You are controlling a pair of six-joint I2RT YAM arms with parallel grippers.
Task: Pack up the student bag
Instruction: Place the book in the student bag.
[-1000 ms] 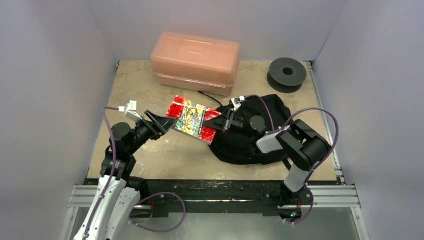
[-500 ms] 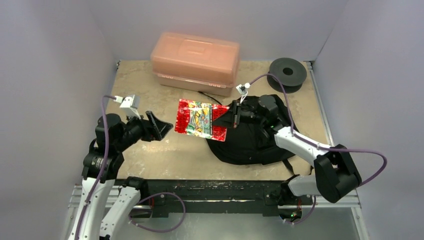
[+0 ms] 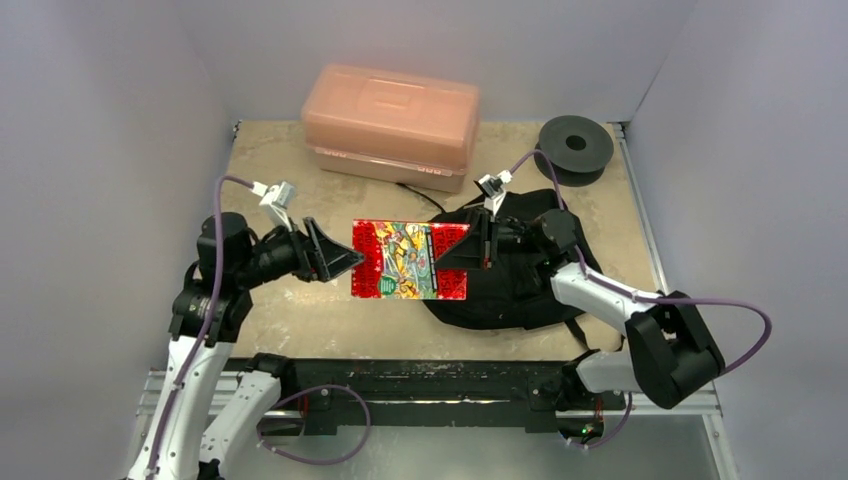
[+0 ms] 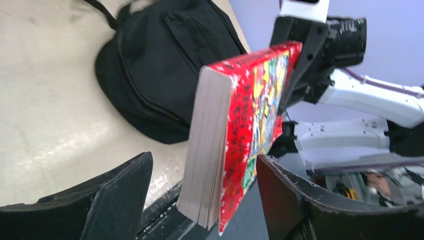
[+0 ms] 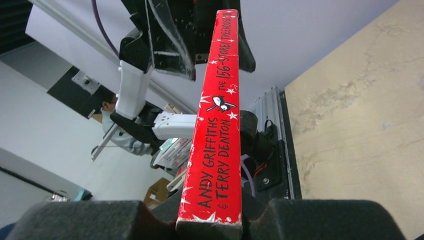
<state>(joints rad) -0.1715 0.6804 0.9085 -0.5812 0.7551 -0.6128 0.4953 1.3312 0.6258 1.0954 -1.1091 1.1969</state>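
A thick red book (image 3: 405, 260) with a busy cartoon cover hangs level above the table, left of the black student bag (image 3: 525, 285). My right gripper (image 3: 452, 255) is shut on the book's right edge; its pads clamp the covers. My left gripper (image 3: 343, 262) is open at the book's left edge. In the left wrist view the page block (image 4: 210, 150) stands between the two spread fingers (image 4: 125, 185) with gaps on both sides. The bag (image 4: 155, 65) lies slumped on the table behind the book.
A translucent orange-pink plastic box (image 3: 392, 120) stands at the back, a black spool (image 3: 574, 145) at the back right. Grey walls close in three sides. The black rail (image 3: 430, 375) runs along the near table edge.
The right arm has swung the book from a tilt to level and carried it slightly right. The left gripper opened wider, drew back, then came up around the book's left edge.
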